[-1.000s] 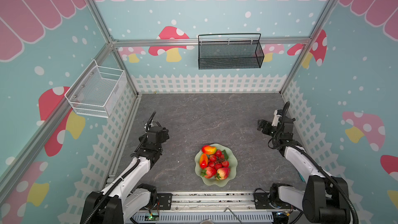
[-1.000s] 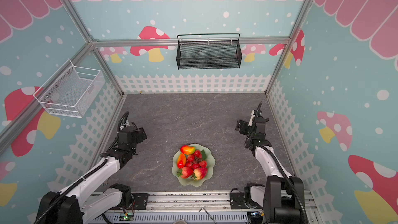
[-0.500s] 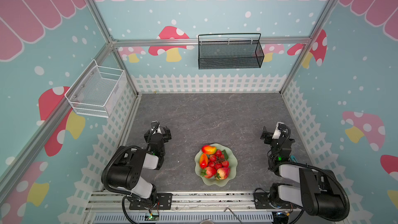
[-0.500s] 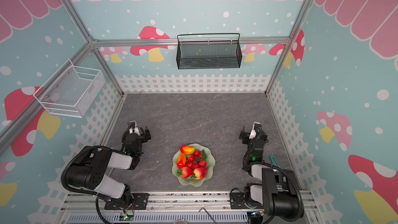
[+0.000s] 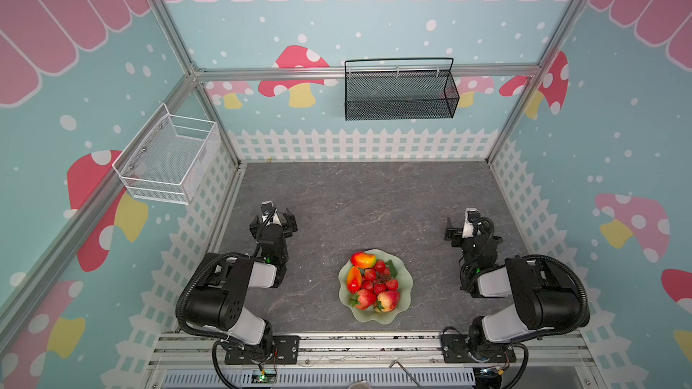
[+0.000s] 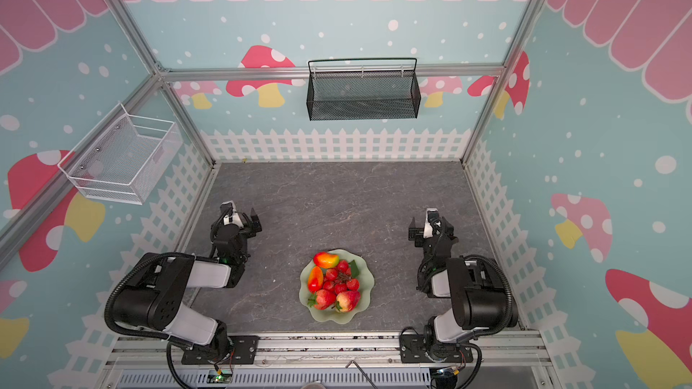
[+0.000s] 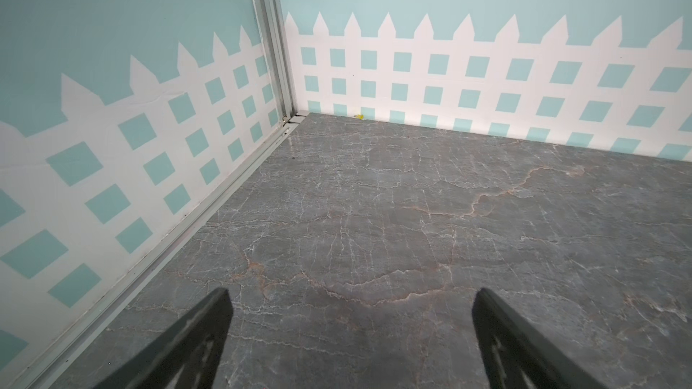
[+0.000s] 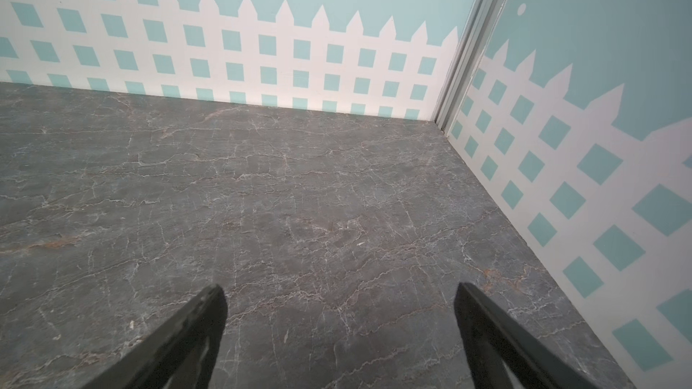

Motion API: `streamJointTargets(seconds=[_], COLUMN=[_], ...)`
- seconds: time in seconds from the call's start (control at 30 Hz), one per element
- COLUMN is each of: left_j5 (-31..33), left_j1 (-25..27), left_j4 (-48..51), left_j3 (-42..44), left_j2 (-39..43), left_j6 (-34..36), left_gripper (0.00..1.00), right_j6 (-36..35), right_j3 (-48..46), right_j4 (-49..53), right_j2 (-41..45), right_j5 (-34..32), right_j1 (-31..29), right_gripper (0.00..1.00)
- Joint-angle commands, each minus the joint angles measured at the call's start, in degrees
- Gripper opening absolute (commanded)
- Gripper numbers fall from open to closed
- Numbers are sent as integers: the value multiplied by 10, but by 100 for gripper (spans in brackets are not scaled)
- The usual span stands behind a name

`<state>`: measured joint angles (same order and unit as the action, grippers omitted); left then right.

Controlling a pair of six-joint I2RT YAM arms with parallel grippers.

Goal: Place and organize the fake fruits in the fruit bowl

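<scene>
Two black arms (image 5: 221, 293) with white link covers, ribbed black cables, black end effector fingers (image 7: 179, 346)

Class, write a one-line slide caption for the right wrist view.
Open right gripper, black fingers spread, above bare grey marble-patterned tabletop facing white picket-fence wall corner.

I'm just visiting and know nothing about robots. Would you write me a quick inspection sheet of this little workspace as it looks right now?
Surface: grey marbled tabletop, bare apart from the dish.
Job's things: fruit bowl near the front edge holds two mangoes, berry cluster and two strawberries.
Clutter: nothing seen.
Grippers: left pincer open, empty; right pincer open, empty; both clear of the bowl.
Cables: black hoses loop along each arm.
Surroundings: black mesh basket on the back wall, white wire basket on the left wall.
</scene>
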<state>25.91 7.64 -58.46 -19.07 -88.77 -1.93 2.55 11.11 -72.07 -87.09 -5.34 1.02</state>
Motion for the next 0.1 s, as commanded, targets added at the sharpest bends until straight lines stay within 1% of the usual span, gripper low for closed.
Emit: streamJointTargets(seconds=[0.0, 0.07], left_j5=[-1, 0], left_j1=[-2, -2], left_j4=[22, 12], left_j3=[-13, -11], left_j2=[-1, -2], left_j6=[4, 7], left_gripper=[100, 100], right_j6=[-18, -18], right_j3=[6, 6], right_j4=[-22, -24], right_j2=[1, 1], right_j5=[3, 3], right_j1=[-3, -3], right_gripper=[98, 98])
